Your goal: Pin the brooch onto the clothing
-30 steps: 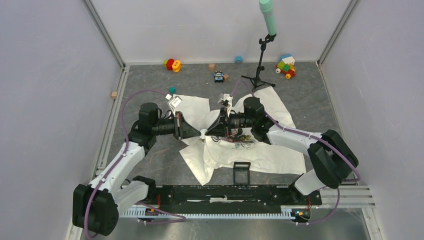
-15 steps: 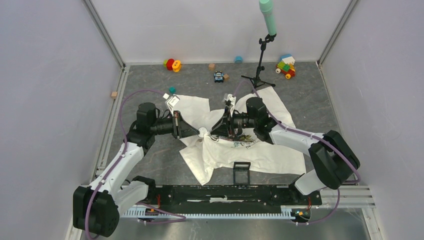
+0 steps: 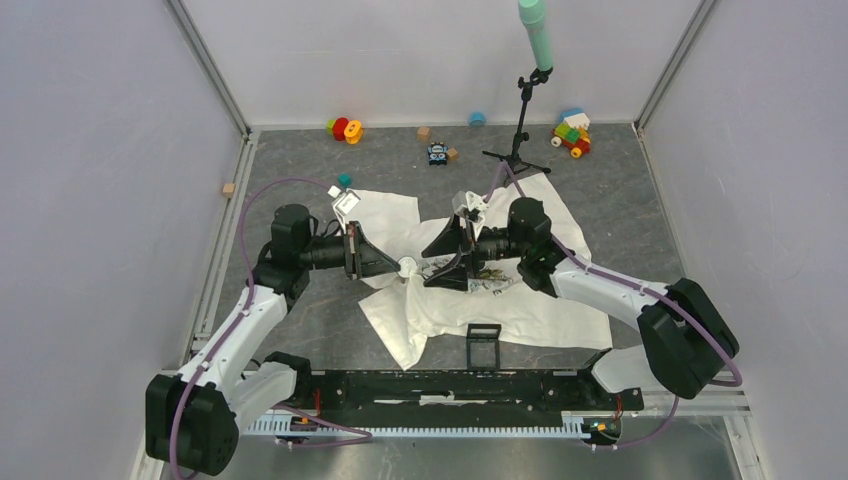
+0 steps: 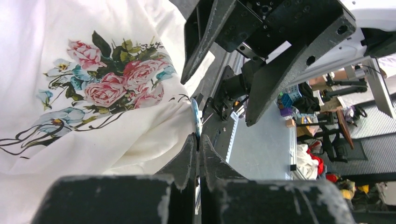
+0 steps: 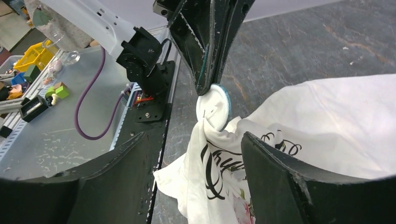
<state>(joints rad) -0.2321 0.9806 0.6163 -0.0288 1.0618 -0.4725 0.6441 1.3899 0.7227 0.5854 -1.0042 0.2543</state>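
Top external view: both arms reach in toward each other above the middle of the grey desk [image 3: 330, 320], their tips meeting over the crumpled clothing.
Left fingers [image 5: 194, 46]: pressed together, clamped on the rim of the brooch.
Right fingers [image 5: 112, 182]: spread wide apart with nothing between them. They face the left tips, near them but not touching.
Brooch [image 5: 214, 108]: held up off the desk at the very tip of the left fingers. The right wrist view shows a white round face with a bluish edge. The left wrist view shows it edge-on as a thin bluish sliver.
Clothing [image 3: 530, 310]: a white T-shirt lying rumpled on the desk. One fold is drawn up to a point that touches the lower edge of the brooch. The rose print shows in the left wrist view and the black script in the right wrist view.
Pin through the cloth: cannot tell.
Black frame holder [image 3: 484, 345]: stands on the near edge of the shirt, apart from both arms.
Tripod stand [image 3: 520, 140]: black with a mint-green top, just beyond the far corner of the shirt.
Toys: a red-and-yellow one [image 3: 345, 128] and a multicoloured block one [image 3: 572, 132] lie by the far wall. A small black-and-blue one [image 3: 437, 153] lies between them.
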